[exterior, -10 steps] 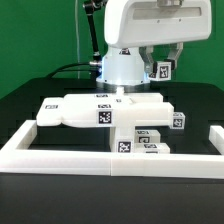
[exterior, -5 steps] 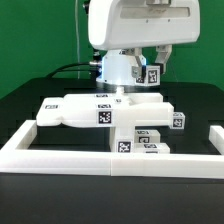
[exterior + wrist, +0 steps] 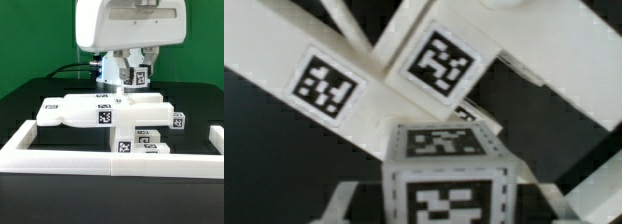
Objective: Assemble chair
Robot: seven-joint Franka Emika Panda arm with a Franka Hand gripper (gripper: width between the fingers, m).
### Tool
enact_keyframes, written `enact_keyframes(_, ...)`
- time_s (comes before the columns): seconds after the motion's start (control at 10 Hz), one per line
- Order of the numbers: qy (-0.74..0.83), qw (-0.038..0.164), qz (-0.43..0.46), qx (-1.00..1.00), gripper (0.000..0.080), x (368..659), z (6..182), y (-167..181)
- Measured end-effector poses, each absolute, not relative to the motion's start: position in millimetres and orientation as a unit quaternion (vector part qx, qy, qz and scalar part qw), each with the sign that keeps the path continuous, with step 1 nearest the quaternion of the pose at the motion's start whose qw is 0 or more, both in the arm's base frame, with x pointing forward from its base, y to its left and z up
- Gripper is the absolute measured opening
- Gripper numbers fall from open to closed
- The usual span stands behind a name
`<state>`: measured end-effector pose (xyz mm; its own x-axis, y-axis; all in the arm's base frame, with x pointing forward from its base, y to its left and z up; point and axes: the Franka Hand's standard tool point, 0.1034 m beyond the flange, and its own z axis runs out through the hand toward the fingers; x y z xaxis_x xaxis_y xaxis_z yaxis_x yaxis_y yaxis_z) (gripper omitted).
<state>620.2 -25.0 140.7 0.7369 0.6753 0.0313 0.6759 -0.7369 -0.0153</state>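
Note:
My gripper [image 3: 138, 72] hangs above the back of the table, shut on a small white tagged block [image 3: 141, 71]. In the wrist view that block [image 3: 446, 168] fills the space between my fingers [image 3: 342, 203], with tags on two of its faces. Below it lies the partly joined chair, a flat white slab [image 3: 90, 106] with a square post [image 3: 123, 128] at its front and tagged bracket pieces [image 3: 153, 134] to the exterior view's right. The wrist view shows two tagged white bars [image 3: 326, 86] of it crossing under the block.
A long low white border wall [image 3: 60, 152] runs along the front, with a side arm [image 3: 214, 140] at the exterior view's right. The table top is black, with a green backdrop behind. The arm's base [image 3: 108, 68] stands just behind the slab.
The arm and the held block have swung toward the exterior view's left, from over the slab's right end to nearer its middle. The grip has stayed the same.

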Motion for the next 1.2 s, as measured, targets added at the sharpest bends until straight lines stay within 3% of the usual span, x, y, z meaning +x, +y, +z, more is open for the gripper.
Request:
enact_keyframes(0.2, -0.363, 0.021, 0.004, -0.932, 0.0289, 623.4, 140.2, -25.3)
enact_keyframes(1.2, -0.363, 0.021, 0.007, -0.932, 0.0289, 625.0, 128.3, -35.2)
